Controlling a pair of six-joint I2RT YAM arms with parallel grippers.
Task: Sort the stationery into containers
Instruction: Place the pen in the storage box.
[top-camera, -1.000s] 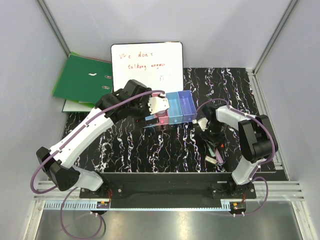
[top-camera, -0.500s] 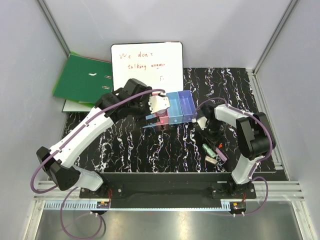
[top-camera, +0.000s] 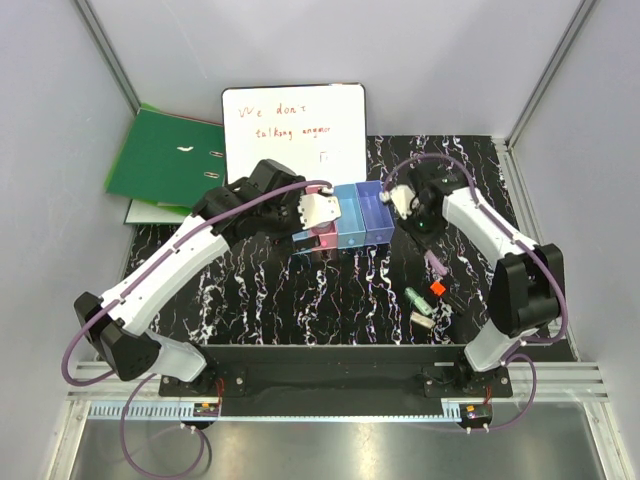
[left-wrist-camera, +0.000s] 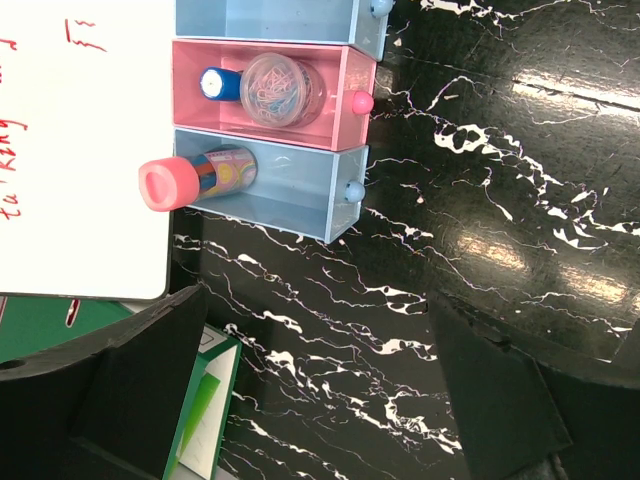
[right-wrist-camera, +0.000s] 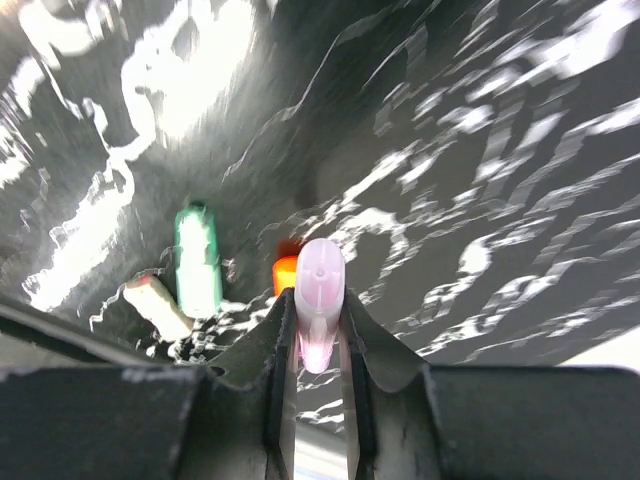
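My right end effector (right-wrist-camera: 318, 312) is clenched on a pale pink, round-tipped plastic stick (right-wrist-camera: 320, 272). It pinches the stick near one end, so most of it hangs below my fingers, clear of the black marbled surface (top-camera: 300, 285). I judge this to be the carrying step: one item lifted and on its way to the row of four joined plastic bins (top-camera: 352, 215), just to the left of this end effector.

Beneath it, unsorted, lie a green plastic stick (right-wrist-camera: 197, 272), a short cream bar (right-wrist-camera: 160, 305) and a small orange-red piece (right-wrist-camera: 287, 272).

My left end effector (left-wrist-camera: 315, 350) is released, fingers spread wide and holding nothing. Ahead of it, the pink bin (left-wrist-camera: 340, 100) holds a blue-capped small tube (left-wrist-camera: 218, 84) and a clear round pot (left-wrist-camera: 280, 90). The light blue bin (left-wrist-camera: 310, 190) beside that holds a pink-capped patterned cylinder (left-wrist-camera: 195, 178).

Next, I should bring the stick's hanging end over the wall of the nearest purple bin (top-camera: 374, 212), lower it inside, then open, keeping apart from my left end effector.
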